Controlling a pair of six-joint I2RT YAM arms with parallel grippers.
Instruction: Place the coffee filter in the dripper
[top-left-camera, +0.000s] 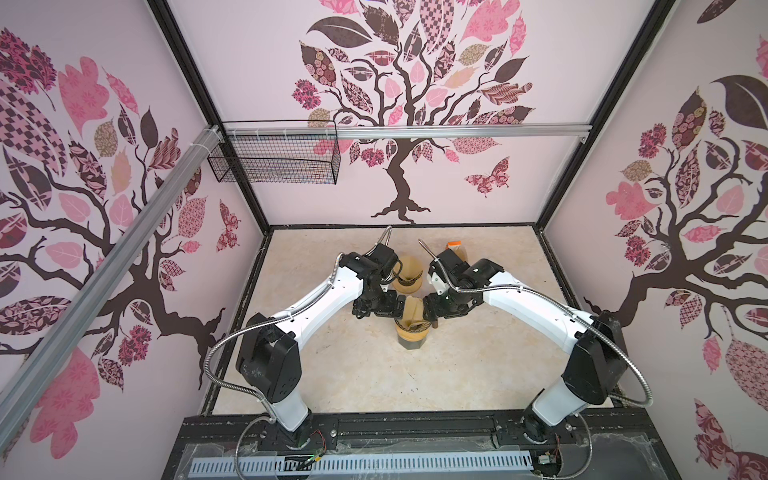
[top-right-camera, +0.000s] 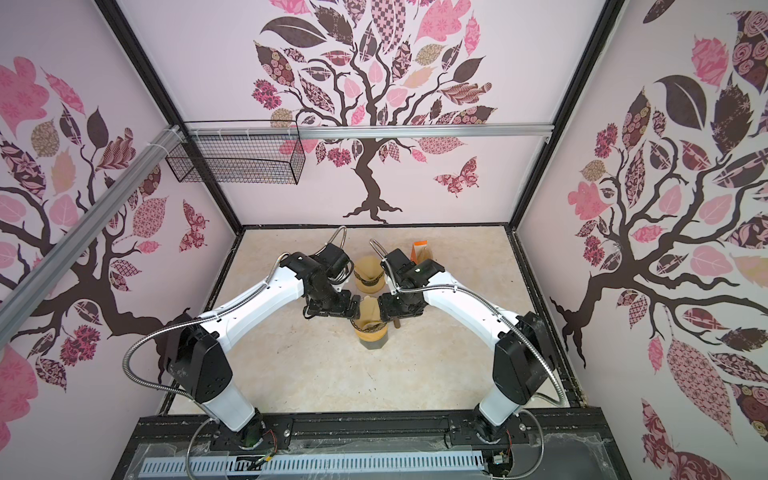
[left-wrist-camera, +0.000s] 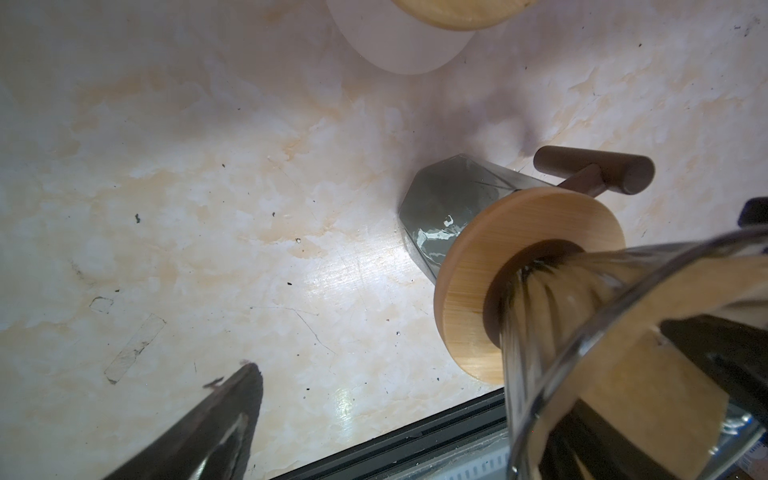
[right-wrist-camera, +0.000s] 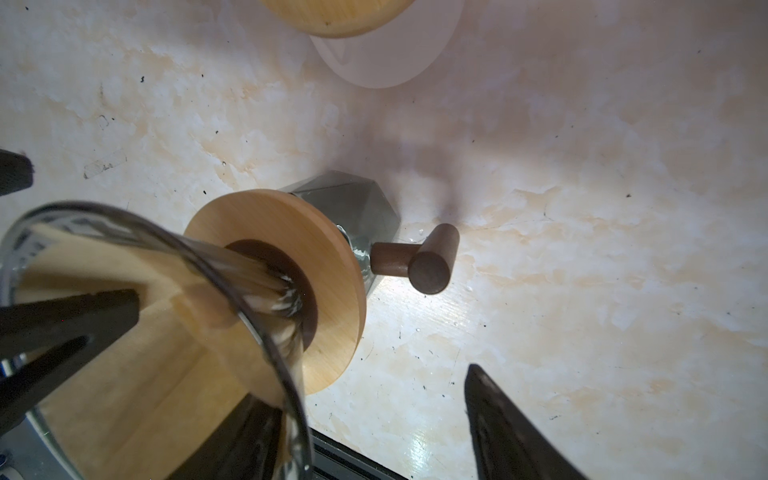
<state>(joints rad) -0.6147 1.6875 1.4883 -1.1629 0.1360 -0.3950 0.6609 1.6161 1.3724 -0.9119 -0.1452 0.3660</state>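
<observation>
The glass dripper (top-left-camera: 411, 330) (top-right-camera: 370, 330) with a wooden collar (left-wrist-camera: 469, 266) (right-wrist-camera: 332, 266) stands on a grey faceted cup (left-wrist-camera: 436, 208) (right-wrist-camera: 357, 203) at mid table. The tan paper coffee filter (top-left-camera: 411, 311) (top-right-camera: 368, 311) (left-wrist-camera: 648, 390) (right-wrist-camera: 124, 374) sits inside its cone and sticks up above the rim. My left gripper (top-left-camera: 401, 308) (left-wrist-camera: 455, 343) is open and straddles the rim from the left, one finger showing dark through the glass. My right gripper (top-left-camera: 426, 309) (right-wrist-camera: 359, 382) is open and straddles it from the right, the outer finger well off the glass. A dark finger (right-wrist-camera: 62, 324) from the left gripper lies on the paper.
A second dripper (top-left-camera: 409, 274) (top-right-camera: 368, 274) with a filter stands just behind, on a white base (left-wrist-camera: 399, 41) (right-wrist-camera: 386, 54). The cup's brown handle (left-wrist-camera: 594, 170) (right-wrist-camera: 428, 262) points right. An orange-topped pack (top-left-camera: 455, 247) stands at the back. A wire basket (top-left-camera: 274, 153) hangs on the wall.
</observation>
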